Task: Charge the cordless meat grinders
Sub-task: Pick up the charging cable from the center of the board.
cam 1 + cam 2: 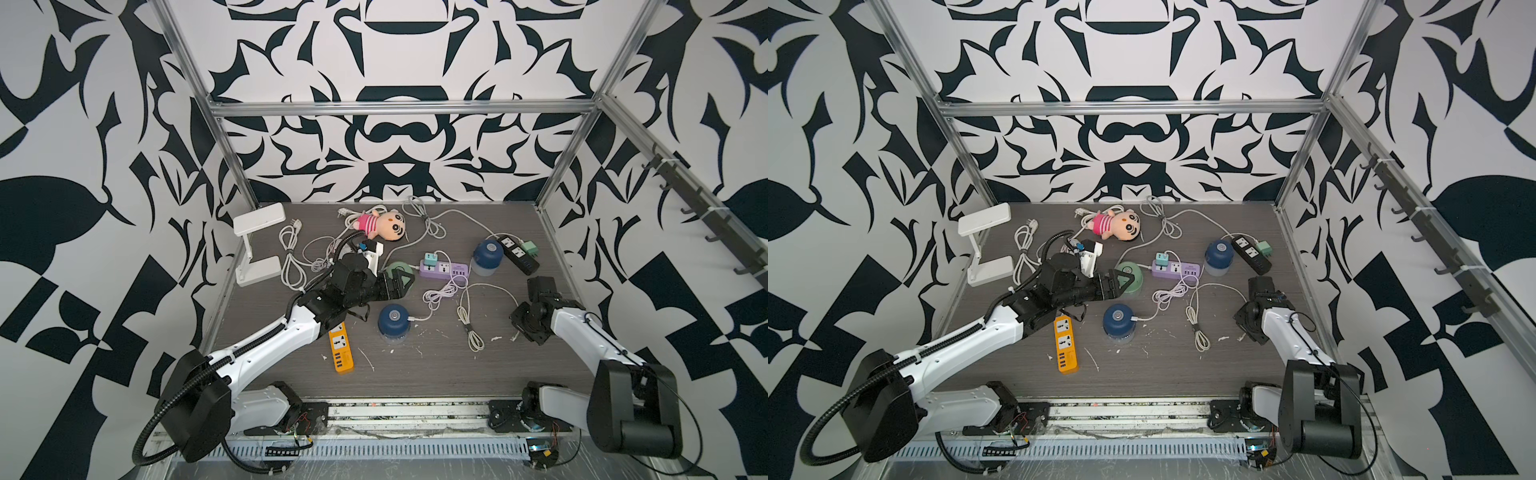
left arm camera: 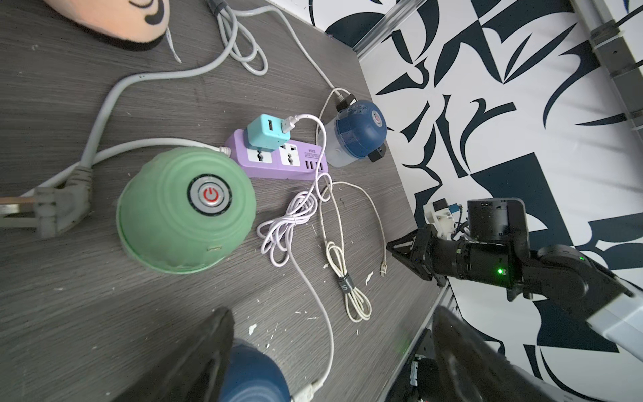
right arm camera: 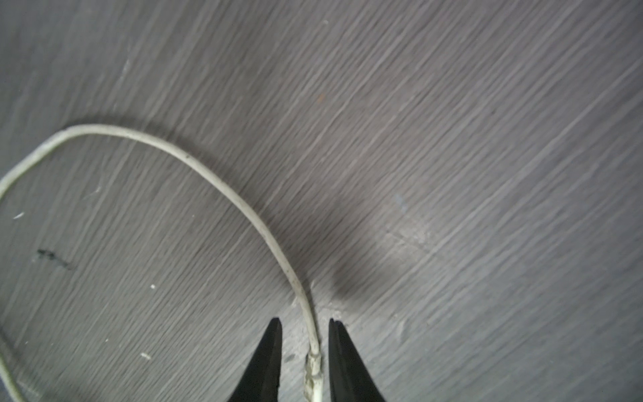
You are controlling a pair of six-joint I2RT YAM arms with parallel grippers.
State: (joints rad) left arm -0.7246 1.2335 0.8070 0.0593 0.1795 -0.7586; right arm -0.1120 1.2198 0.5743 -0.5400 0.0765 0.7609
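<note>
We find the green grinder [image 2: 186, 209], a ribbed dome with silver button, mid-table beside the purple strip [image 2: 275, 170]. The left gripper [image 1: 401, 286] hovers near it, fingers spread. The right gripper [image 3: 304, 320] straddles a cable [image 3: 243, 210] plug, fingers narrowly apart.

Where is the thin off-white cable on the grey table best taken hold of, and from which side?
Grip the small connector at the thin off-white cable's free end, from above, jaws across its width. It lies flat on the grey table and is thicker than the cord; the right gripper straddles it.
</note>
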